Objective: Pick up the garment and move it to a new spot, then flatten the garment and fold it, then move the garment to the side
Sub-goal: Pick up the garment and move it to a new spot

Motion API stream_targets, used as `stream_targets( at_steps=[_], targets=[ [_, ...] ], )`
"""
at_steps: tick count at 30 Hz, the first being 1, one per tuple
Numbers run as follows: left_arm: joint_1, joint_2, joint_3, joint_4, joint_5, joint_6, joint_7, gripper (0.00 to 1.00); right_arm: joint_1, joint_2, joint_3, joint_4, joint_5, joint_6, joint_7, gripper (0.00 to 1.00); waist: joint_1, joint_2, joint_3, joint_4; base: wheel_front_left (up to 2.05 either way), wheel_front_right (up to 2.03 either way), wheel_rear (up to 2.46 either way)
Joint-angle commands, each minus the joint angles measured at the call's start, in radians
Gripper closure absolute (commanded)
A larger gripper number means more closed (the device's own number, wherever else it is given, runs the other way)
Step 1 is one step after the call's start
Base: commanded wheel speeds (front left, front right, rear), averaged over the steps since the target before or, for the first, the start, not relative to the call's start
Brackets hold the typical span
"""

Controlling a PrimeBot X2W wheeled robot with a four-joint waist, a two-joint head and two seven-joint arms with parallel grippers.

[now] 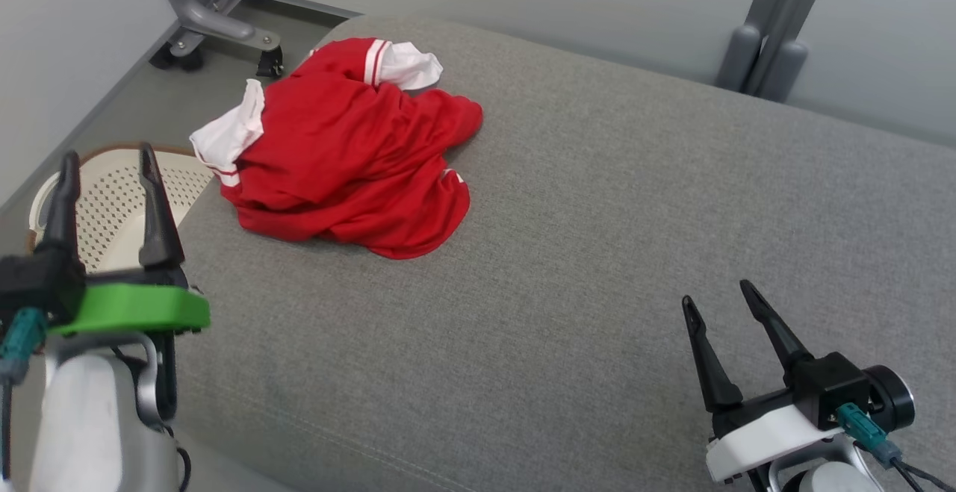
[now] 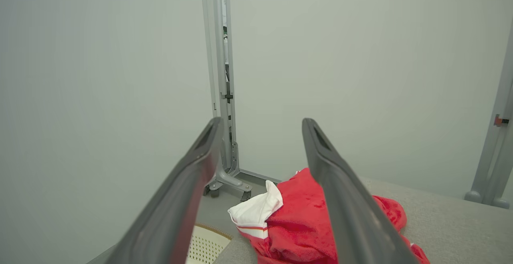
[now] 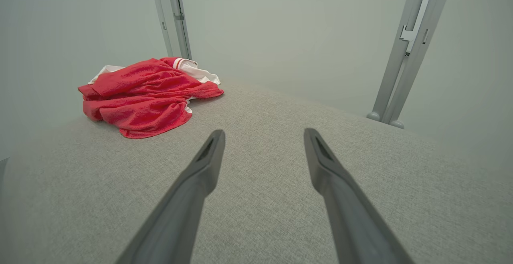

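Observation:
A red garment (image 1: 351,152) with white trim lies crumpled in a heap near the far left corner of the grey cushioned surface (image 1: 597,253). It also appears in the left wrist view as a garment (image 2: 296,224) low between the fingers, and in the right wrist view as a garment (image 3: 144,95) far off at the upper left. My left gripper (image 1: 108,160) stands open at the left edge, short of the heap and apart from it. My right gripper (image 1: 721,294) is open over the near right of the surface, nothing between its fingers.
A pale perforated basket (image 1: 112,201) with a brown rim sits on the floor beside the surface's left edge, behind my left gripper. Grey frame legs on castors (image 1: 216,22) stand at the back left, another post (image 1: 769,36) at the back right. Walls close behind.

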Motion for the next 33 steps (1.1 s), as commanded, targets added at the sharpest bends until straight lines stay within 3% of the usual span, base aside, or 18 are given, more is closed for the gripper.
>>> stream_targets(
  at_steps=[1, 5, 9, 16, 26, 32, 33],
  targets=[
    [-0.067, 0.021, -0.006, 0.044, 0.009, -0.002, 0.009, 0.0, -0.022, -0.015, -0.004, -0.006, -0.005, -0.001, -0.003, 0.0, 0.0, 0.0, 0.104, -0.067, 0.0, 0.0, 0.0],
    [-0.277, 0.079, -0.018, 0.19, -0.011, -0.012, 0.089, 0.0, -0.057, -0.046, -0.01, -0.019, -0.01, -0.001, -0.003, 0.0, 0.0, 0.0, 0.17, -0.092, 0.0, 0.0, 0.0],
    [-0.478, 0.123, -0.02, 0.371, -0.052, -0.019, 0.243, 0.0, -0.1, -0.069, -0.014, -0.035, -0.017, -0.001, -0.003, 0.0, 0.0, 0.0, 0.245, -0.128, 0.0, 0.0, 0.0],
    [-0.695, 0.175, -0.024, 0.651, -0.098, -0.023, 0.439, 0.0, -0.151, -0.09, -0.04, -0.065, -0.024, -0.001, -0.003, 0.0, 0.0, 0.0, 0.359, -0.184, 0.0, 0.0, 0.0],
    [-0.804, 0.189, -0.036, 0.88, -0.178, -0.03, 0.525, 0.0, -0.192, -0.094, -0.059, -0.092, -0.03, -0.001, -0.003, 0.0, 0.0, 0.0, 0.465, -0.229, 0.0, 0.0, 0.0],
    [-0.804, 0.197, -0.05, 0.935, -0.211, -0.03, 0.5, 0.0, -0.198, -0.089, -0.074, -0.092, -0.033, -0.001, -0.003, 0.0, 0.0, 0.0, 0.484, -0.239, 0.0, 0.0, 0.0],
    [-0.8, 0.199, -0.056, 0.935, -0.217, -0.03, 0.491, 0.2, -0.197, -0.088, -0.076, -0.091, -0.033, -0.001, -0.002, 0.0, 0.0, 0.0, 0.484, -0.239, 0.0, 0.0, 0.0]
  ],
)
